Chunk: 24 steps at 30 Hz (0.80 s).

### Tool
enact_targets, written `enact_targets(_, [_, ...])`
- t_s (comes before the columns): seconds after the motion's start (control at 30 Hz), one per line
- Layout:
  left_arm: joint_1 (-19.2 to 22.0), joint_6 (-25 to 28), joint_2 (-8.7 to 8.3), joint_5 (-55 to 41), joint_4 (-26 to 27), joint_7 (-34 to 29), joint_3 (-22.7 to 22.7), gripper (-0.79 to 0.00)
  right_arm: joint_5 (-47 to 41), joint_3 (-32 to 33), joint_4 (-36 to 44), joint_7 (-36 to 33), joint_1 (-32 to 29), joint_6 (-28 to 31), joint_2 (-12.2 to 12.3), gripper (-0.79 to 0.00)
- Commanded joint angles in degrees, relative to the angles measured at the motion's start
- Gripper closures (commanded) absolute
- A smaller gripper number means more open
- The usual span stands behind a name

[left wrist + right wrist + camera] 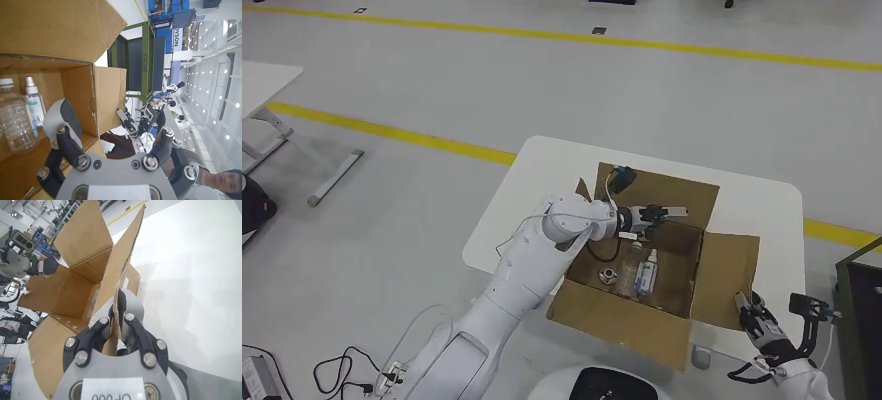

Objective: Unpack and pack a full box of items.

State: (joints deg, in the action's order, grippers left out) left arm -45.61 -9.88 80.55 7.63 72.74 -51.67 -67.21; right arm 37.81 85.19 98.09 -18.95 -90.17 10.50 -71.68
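Observation:
An open cardboard box (642, 300) stands on the white table (532, 190). On its floor lie a clear plastic bottle (630, 268) (15, 117), a spray bottle (648, 272) (34, 102) and a small round item (607, 273). My left gripper (654, 212) (115, 117) hangs open above the box's far half with nothing between its fingers. My right gripper (745, 305) (116, 306) sits at the box's right side, shut on the edge of the right flap (727, 265) (124, 256). In the right wrist view the left gripper (47, 266) shows over the box's opening.
The other flaps stand up or lean outward around the opening. A small grey object (700, 357) shows below the table's near edge, by the box's near right corner. A green rack (857, 300) stands off the table's right edge. Bare table surface lies left of the box.

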Motion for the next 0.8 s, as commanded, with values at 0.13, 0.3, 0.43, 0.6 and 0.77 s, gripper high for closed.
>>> enact_targets(0.13, [0.0, 0.0, 0.0, 0.0, 0.0, 0.0, 0.0, -0.785, -2.2, -1.0, -0.8, 3.8, 0.4, 0.7, -0.3, 0.0])
enact_targets(0.3, [-1.1, -0.9, -0.12, 1.7, 1.3, 3.7, 0.2, -0.785, 0.5, -2.5, -1.1, 4.4, 1.3, 0.5, -0.3, 0.0])
enact_targets(0.43, [-1.2, -4.2, -0.49, 4.8, 2.1, 2.7, 1.0, -0.785, 2.5, -3.3, -1.0, 6.2, 1.1, 0.5, -0.3, -0.191])
enact_targets(0.6, [-0.8, -8.3, -0.83, 13.8, 1.7, 1.8, 4.8, -0.785, 4.8, -2.1, 0.6, 10.1, -0.3, 1.5, -0.1, -0.699])
enact_targets(0.77, [0.0, -10.0, -0.73, 17.9, 0.6, 1.6, 7.4, -0.785, 8.7, 0.5, 3.7, 14.8, -2.4, 0.2, 0.2, -0.785])
